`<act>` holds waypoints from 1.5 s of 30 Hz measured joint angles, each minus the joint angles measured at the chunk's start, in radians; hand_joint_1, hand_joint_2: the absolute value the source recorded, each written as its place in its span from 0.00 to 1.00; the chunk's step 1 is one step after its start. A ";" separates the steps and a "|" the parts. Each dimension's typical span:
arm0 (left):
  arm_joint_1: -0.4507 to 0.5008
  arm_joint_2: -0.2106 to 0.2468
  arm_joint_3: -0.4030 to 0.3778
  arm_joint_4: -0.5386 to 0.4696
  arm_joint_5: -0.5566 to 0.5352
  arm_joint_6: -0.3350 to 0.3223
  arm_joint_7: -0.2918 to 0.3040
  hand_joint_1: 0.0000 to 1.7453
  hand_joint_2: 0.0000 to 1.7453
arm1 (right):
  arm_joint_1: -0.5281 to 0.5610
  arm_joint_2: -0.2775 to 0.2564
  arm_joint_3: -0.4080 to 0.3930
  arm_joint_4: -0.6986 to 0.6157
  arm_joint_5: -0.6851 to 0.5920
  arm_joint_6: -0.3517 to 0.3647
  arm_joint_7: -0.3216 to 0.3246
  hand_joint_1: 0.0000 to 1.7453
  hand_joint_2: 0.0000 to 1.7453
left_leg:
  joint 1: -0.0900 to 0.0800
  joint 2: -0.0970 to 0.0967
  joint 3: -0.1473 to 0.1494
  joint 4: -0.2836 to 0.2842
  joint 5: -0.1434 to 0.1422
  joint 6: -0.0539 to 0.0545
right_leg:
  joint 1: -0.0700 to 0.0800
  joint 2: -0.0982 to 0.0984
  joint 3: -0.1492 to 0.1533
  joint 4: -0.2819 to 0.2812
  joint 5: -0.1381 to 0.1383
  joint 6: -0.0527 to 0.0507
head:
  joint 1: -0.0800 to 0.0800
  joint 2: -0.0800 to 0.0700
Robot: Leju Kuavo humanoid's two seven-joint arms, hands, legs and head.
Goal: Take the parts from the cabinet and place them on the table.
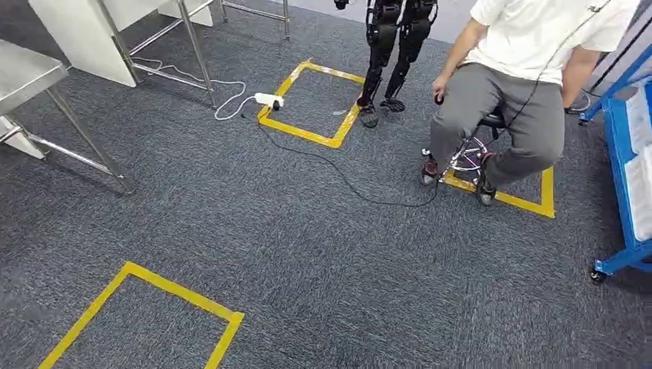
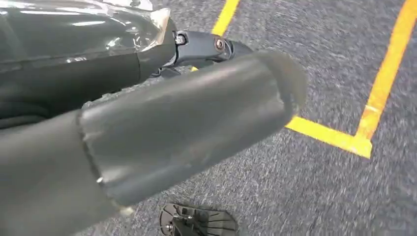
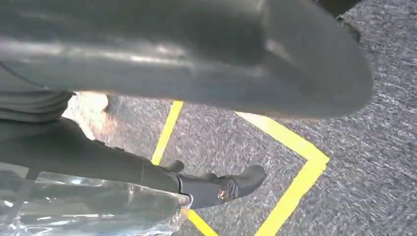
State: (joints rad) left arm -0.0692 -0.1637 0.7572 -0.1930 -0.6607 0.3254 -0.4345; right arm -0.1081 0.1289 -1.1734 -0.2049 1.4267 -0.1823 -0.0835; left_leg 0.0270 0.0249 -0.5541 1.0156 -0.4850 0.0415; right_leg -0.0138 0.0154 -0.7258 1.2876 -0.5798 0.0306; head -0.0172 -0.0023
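Observation:
In the left wrist view my left hand (image 2: 187, 123) hangs over the carpet, its thick grey thumb across the picture. Its dark fingers (image 2: 206, 46) extend from clear crinkled plastic (image 2: 98, 24) wrapped around the hand, which holds nothing. In the right wrist view my right hand (image 3: 196, 54) likewise hangs above the floor. Its dark fingers (image 3: 221, 187) are empty, and clear plastic wraps this hand too. A steel table (image 1: 23, 73) stands at the far left of the head view. A blue wheeled rack (image 1: 627, 154) stands at the right edge.
A person (image 1: 523, 77) sits on a stool ahead on the right, feet on a yellow tape square. Another robot's dark legs (image 1: 392, 46) stand behind a second tape square (image 1: 307, 131). A white power strip (image 1: 269, 98) and black cable lie on the grey carpet. A third tape square (image 1: 154, 284) lies near me.

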 joint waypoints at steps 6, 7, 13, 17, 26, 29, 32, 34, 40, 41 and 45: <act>-0.001 0.000 0.000 0.000 0.000 -0.055 0.075 0.00 0.00 | 0.001 -0.002 0.000 0.000 0.001 0.005 0.000 0.00 0.00 | -0.002 0.076 0.011 0.001 -0.008 -0.020 | -0.017 -0.110 0.161 -0.274 0.097 0.038 | 0.004 0.000; 0.000 0.001 0.000 0.001 0.000 -0.057 0.077 0.00 0.00 | -0.003 -0.001 0.000 0.000 0.002 0.005 0.000 0.00 0.00 | -0.007 0.087 0.016 0.002 -0.017 -0.032 | -0.002 -0.114 0.164 -0.277 0.107 0.031 | 0.003 0.000; -0.009 0.003 0.000 0.001 -0.006 -0.135 0.189 0.00 0.00 | 0.003 -0.003 0.000 0.000 0.006 0.023 0.000 0.00 0.00 | 0.006 0.024 0.011 0.069 -0.083 -0.059 | -0.016 -0.035 0.162 -0.279 0.117 -0.015 | -0.006 0.000; 0.004 0.007 -0.002 0.005 -0.032 -0.244 0.352 0.00 0.00 | -0.002 -0.003 0.000 0.000 0.006 0.048 0.000 0.00 0.00 | 0.001 -0.019 -0.095 0.276 -0.154 -0.051 | 0.000 0.029 0.162 -0.277 0.120 -0.031 | -0.008 0.000; 0.002 0.018 -0.011 0.006 -0.053 -0.291 0.444 0.00 0.00 | 0.001 -0.016 0.000 0.000 -0.002 0.067 0.029 0.00 0.00 | -0.006 -0.077 0.000 0.006 -0.002 -0.009 | 0.007 0.139 0.135 -0.279 0.126 0.005 | -0.007 0.000; 0.002 0.018 -0.011 0.006 -0.053 -0.294 0.456 0.00 0.00 | -0.002 -0.019 0.000 0.000 -0.006 0.081 0.045 0.00 0.00 | -0.010 -0.032 0.006 -0.007 0.004 0.009 | 0.003 0.011 0.066 -0.127 0.048 -0.006 | 0.000 0.000; 0.002 0.021 -0.012 0.006 -0.061 -0.316 0.498 0.00 0.00 | -0.003 -0.025 0.000 0.000 -0.009 0.112 0.064 0.00 0.00 | -0.015 0.018 0.005 -0.007 0.002 0.010 | -0.002 -0.002 -0.007 0.027 -0.003 0.004 | 0.000 0.000; 0.001 0.022 -0.014 0.006 -0.061 -0.328 0.507 0.00 0.00 | 0.001 -0.029 0.000 0.000 -0.013 0.124 0.071 0.00 0.00 | -0.015 0.043 0.006 -0.007 0.001 0.008 | -0.007 -0.013 0.056 -0.083 0.041 0.025 | 0.001 0.000; -0.003 0.024 -0.018 0.005 -0.071 -0.335 0.512 0.00 0.00 | -0.005 -0.036 -0.001 0.000 -0.016 0.131 0.074 0.00 0.00 | -0.021 0.111 0.039 -0.010 -0.021 -0.028 | 0.006 -0.081 0.156 -0.279 0.109 0.000 | -0.003 0.000; -0.005 0.023 -0.019 0.005 -0.072 -0.335 0.512 0.00 0.00 | -0.005 -0.038 -0.002 0.000 -0.016 0.131 0.074 0.00 0.00 | -0.018 0.116 0.040 -0.008 -0.025 -0.036 | -0.001 -0.065 0.163 -0.284 0.114 -0.009 | -0.002 0.000; 0.000 0.024 -0.019 0.006 -0.072 -0.336 0.512 0.00 0.00 | -0.006 -0.039 -0.002 0.000 -0.017 0.136 0.075 0.00 0.00 | -0.010 -0.021 -0.057 0.219 -0.160 -0.044 | -0.008 -0.015 0.166 -0.285 0.124 -0.034 | -0.006 0.000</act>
State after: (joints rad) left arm -0.0689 -0.1400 0.7378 -0.1873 -0.7332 -0.0103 0.0778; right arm -0.1142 0.0900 -1.1757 -0.2049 1.4096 -0.0465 -0.0088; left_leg 0.0172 0.0044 -0.6112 1.2345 -0.6454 -0.0024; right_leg -0.0217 0.0000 -0.5600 1.0031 -0.4562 -0.0039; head -0.0233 -0.0023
